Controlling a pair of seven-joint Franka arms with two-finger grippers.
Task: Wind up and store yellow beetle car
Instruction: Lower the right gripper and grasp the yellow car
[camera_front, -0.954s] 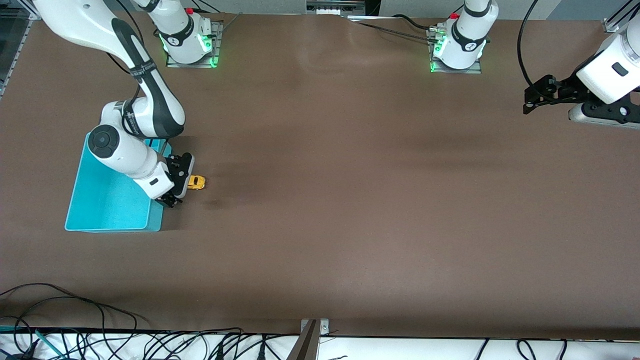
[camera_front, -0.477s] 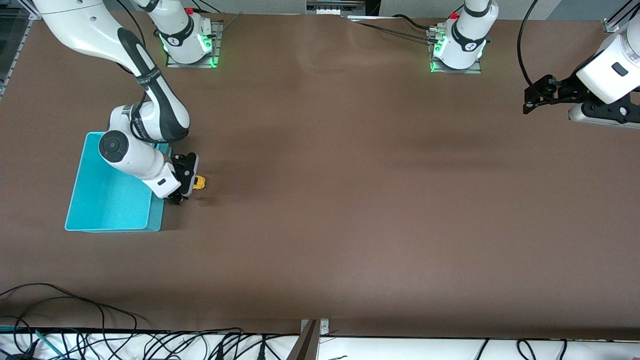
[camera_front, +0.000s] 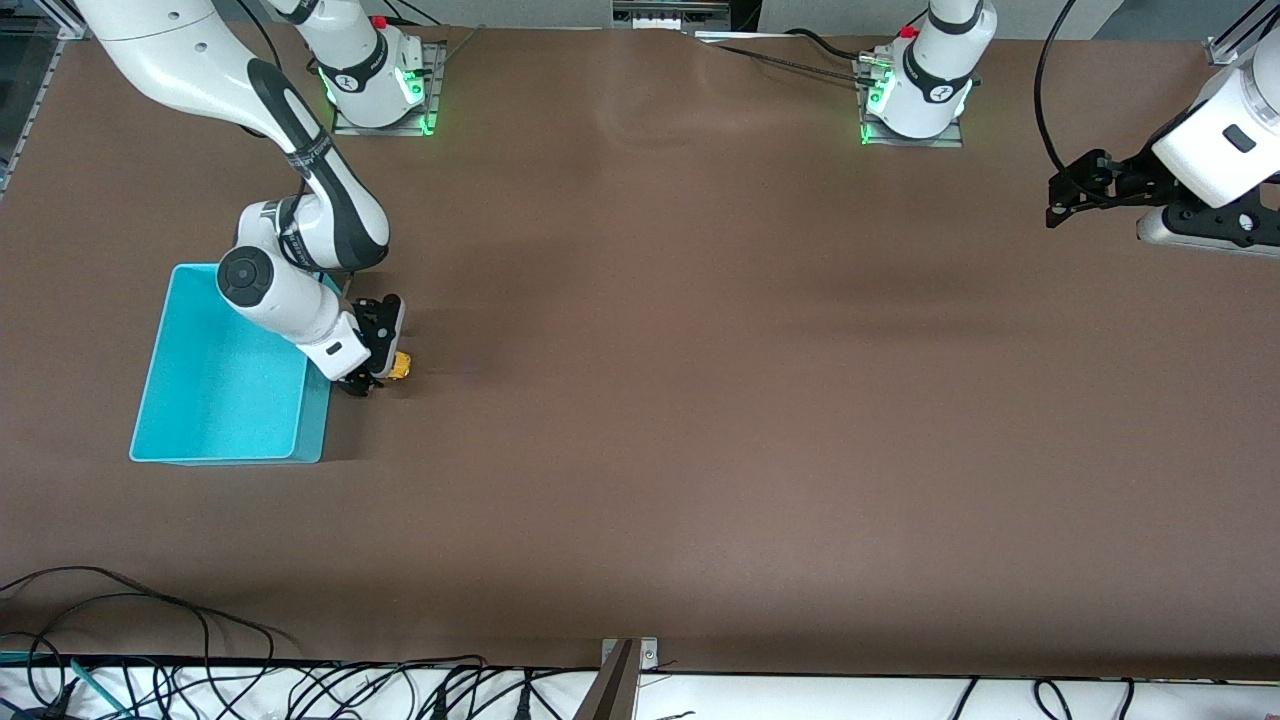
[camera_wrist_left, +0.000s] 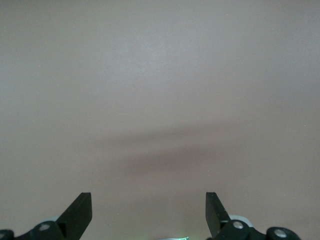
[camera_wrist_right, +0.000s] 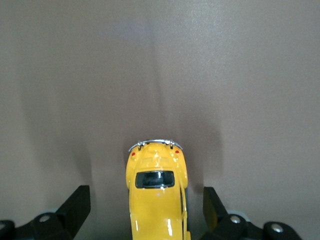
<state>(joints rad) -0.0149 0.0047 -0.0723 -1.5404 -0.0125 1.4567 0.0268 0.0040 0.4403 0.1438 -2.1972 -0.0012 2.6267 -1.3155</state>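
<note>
Straddling the yellow beetle car (camera_wrist_right: 158, 202), the right gripper (camera_front: 374, 372) is seen low over the table (camera_front: 700, 420), its jaws spread wide and unclenched, with nothing grasped yet. In the right wrist view one fingertip (camera_wrist_right: 75, 205) stands off each flank of the car, neither touching it. In the front view the car sits on the table at about three o'clock from the turquoise bin (camera_front: 170, 440), just beside its wall and outside it.

Several faults can be foreseen. If the jaws are closed while the car lies slightly off centre between them, one finger would be met first, and the car could be skidded on its wheels or twisted out of line. A grip taken high on the rounded, glossy body might be squeezed off, so that the toy is popped out. Should the car be dragged back for winding with too little downward load, the wheels might only slide.

Much is hidden. Most of the car is covered by the gripper in the front view, and its other end is cut off in the wrist view. The wheels cannot be made out.

Over bare table at the left arm's end, the left gripper (camera_wrist_left: 149, 216) is held waiting, jaws released and empty.
</note>
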